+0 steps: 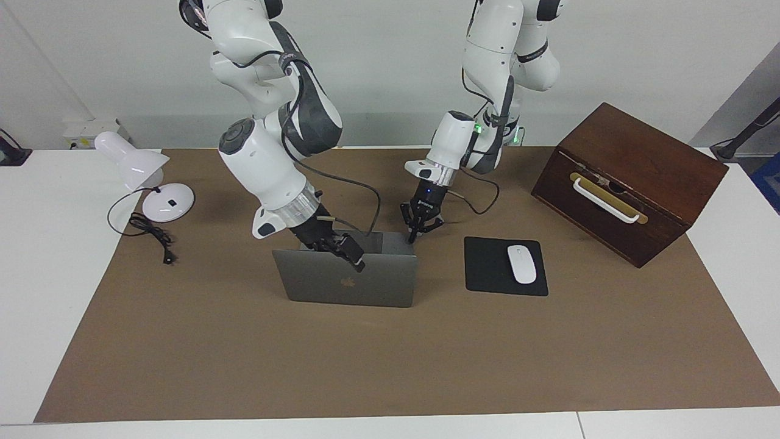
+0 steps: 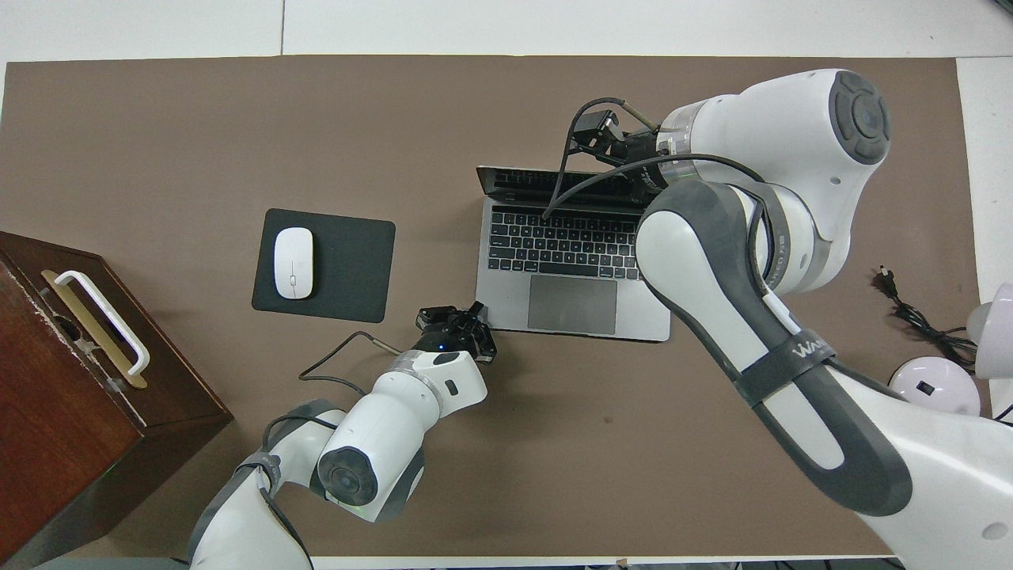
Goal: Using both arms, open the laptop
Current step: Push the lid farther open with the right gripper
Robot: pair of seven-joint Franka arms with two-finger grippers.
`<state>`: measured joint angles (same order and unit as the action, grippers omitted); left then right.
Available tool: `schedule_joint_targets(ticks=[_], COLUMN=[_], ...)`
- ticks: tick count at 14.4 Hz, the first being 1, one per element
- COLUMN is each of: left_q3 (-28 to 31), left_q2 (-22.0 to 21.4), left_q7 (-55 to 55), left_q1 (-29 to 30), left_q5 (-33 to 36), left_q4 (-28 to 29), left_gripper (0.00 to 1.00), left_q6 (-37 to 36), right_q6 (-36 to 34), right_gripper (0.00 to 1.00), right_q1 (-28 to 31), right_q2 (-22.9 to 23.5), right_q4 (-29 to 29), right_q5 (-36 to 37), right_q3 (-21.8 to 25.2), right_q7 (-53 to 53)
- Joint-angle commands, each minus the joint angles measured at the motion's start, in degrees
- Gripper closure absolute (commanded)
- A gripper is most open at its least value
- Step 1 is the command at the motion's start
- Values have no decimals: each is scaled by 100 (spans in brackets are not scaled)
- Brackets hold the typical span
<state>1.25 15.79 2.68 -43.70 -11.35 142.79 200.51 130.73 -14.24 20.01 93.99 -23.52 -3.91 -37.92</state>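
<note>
The silver-grey laptop (image 1: 347,283) stands open on the brown mat, its lid tilted back away from the robots and its apple logo showing in the facing view. Its keyboard deck (image 2: 570,261) and trackpad show in the overhead view. My right gripper (image 1: 355,259) rests on the lid's top edge (image 2: 538,180), reaching over it; in the overhead view the right gripper (image 2: 593,131) hangs just past that edge. My left gripper (image 1: 414,238) is shut, its tips pressed down on the deck's corner nearest the left arm (image 2: 477,315).
A black mouse pad (image 1: 504,266) with a white mouse (image 1: 521,263) lies beside the laptop toward the left arm's end. A dark wooden box (image 1: 627,183) with a white handle stands farther that way. A white lamp (image 1: 146,177) and its cable (image 1: 149,235) sit at the right arm's end.
</note>
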Motion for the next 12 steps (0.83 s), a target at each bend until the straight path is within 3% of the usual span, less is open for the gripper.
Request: schedule_joint_targets(ticks=[1,12], left_q3=[-2,-2], left_q2=[434,434], left_q7=[162,162], left_q1=[107,107], left_q5=[-69,-60], left_q4=[-155,-155], left_gripper=[100,100], left_q6=[23,23], right_q6=[-179,-539], right_gripper=[0,0], right_q1=[105,193], right_q2=[196,311], right_q4=[-346,-636], right_q5=[198,1121], right_q3=[-39,-48], right_q7=[171,504])
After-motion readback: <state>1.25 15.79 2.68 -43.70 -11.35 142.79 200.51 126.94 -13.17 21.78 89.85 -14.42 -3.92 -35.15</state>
